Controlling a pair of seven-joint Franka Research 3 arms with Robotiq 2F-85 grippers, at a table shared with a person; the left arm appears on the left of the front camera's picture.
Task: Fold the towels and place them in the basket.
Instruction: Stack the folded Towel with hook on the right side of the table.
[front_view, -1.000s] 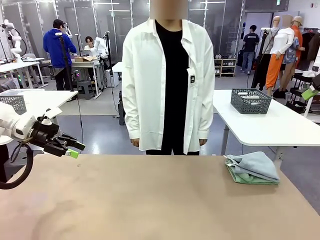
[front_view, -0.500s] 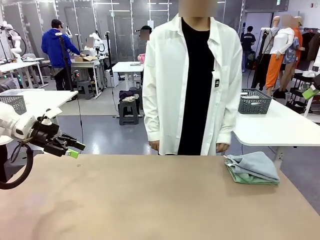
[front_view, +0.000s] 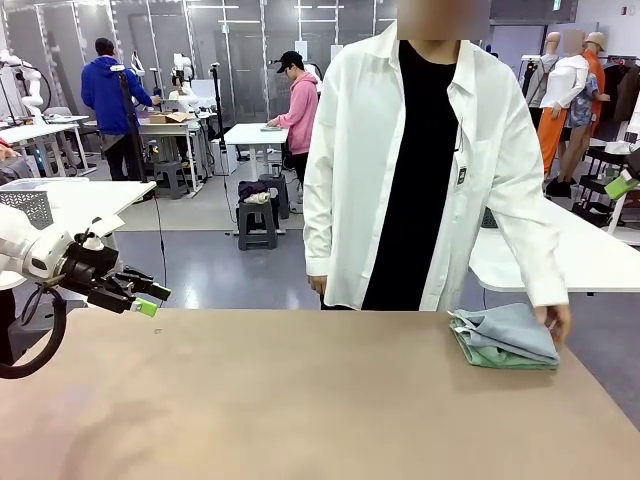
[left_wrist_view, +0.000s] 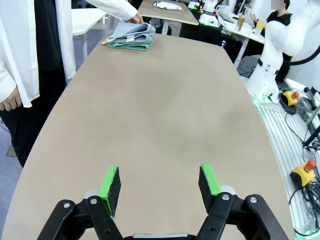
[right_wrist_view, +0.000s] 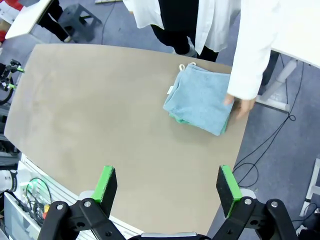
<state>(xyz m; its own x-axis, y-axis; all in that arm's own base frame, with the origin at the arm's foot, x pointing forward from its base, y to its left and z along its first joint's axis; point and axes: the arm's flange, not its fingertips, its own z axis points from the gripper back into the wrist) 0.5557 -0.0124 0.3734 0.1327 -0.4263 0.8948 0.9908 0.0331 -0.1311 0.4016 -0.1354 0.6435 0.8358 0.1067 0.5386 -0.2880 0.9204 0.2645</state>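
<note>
While my left gripper (left_wrist_view: 159, 182) and right gripper (right_wrist_view: 167, 186) hang open and empty, a hand (front_view: 556, 322) touches the stacked towels (front_view: 505, 337) far right.

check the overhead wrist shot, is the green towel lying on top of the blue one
No. The pale blue-grey towel lies on top, with the mint green towel peeking out from under its edge, and the person's hand at the stack's side.

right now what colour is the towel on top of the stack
Pale blue-grey; the top towel lies over a mint green towel. Best seen in the right wrist view.
</note>
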